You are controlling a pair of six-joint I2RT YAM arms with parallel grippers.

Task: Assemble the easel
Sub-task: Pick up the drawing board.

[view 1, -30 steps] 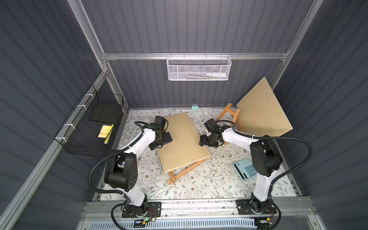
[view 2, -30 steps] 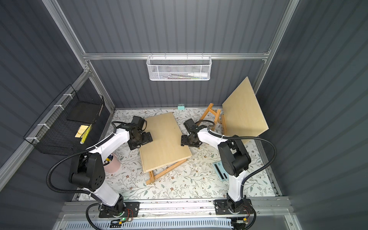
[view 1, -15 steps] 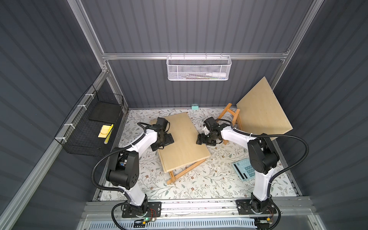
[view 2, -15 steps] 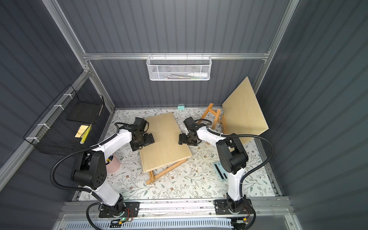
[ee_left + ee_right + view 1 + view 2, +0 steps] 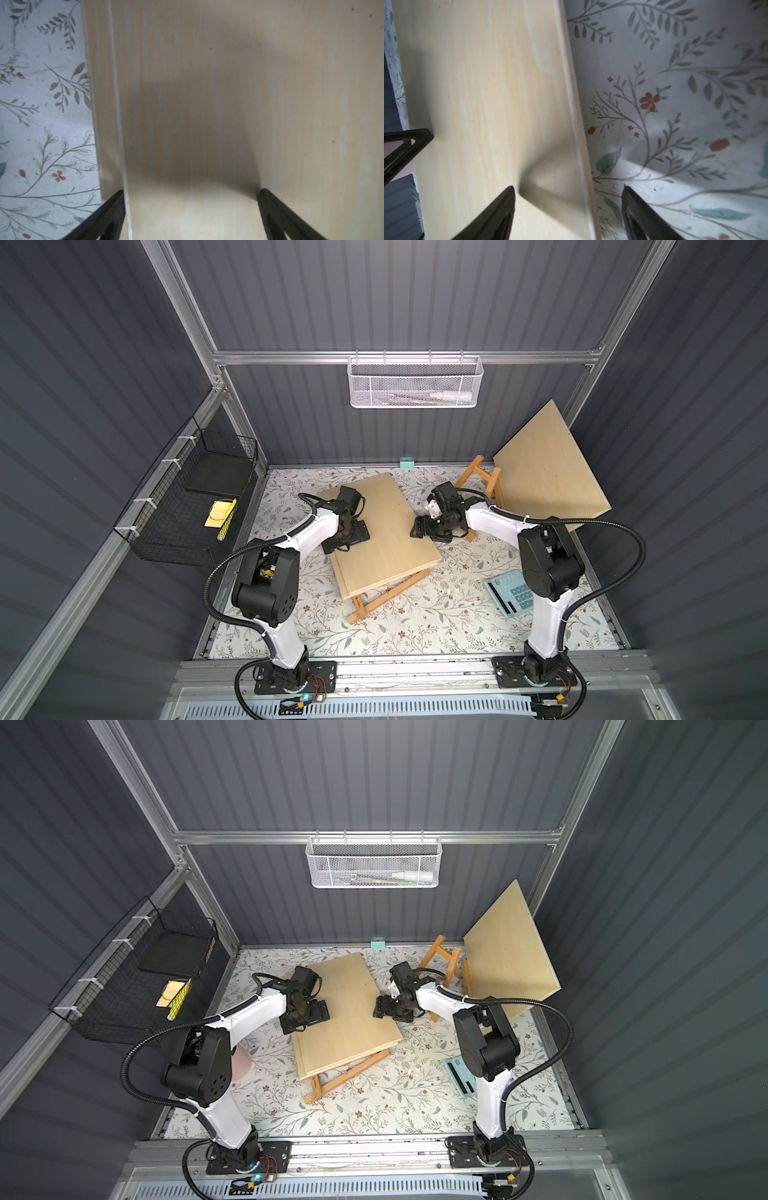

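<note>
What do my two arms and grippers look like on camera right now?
The left arm and right arm have white links and bulky black joint housings, on black base plates. A black ribbed hose loops along each, held by white ties. The left gripper and right gripper have black, tapered fingers with triangular cut-outs. No markings are readable.

The flat plywood board (image 5: 382, 531) fills the table's (image 5: 415, 635) middle. A leaning board (image 5: 544, 472) blocks its far right corner. The front edge lies open, bar a calculator (image 5: 509, 595).
</note>
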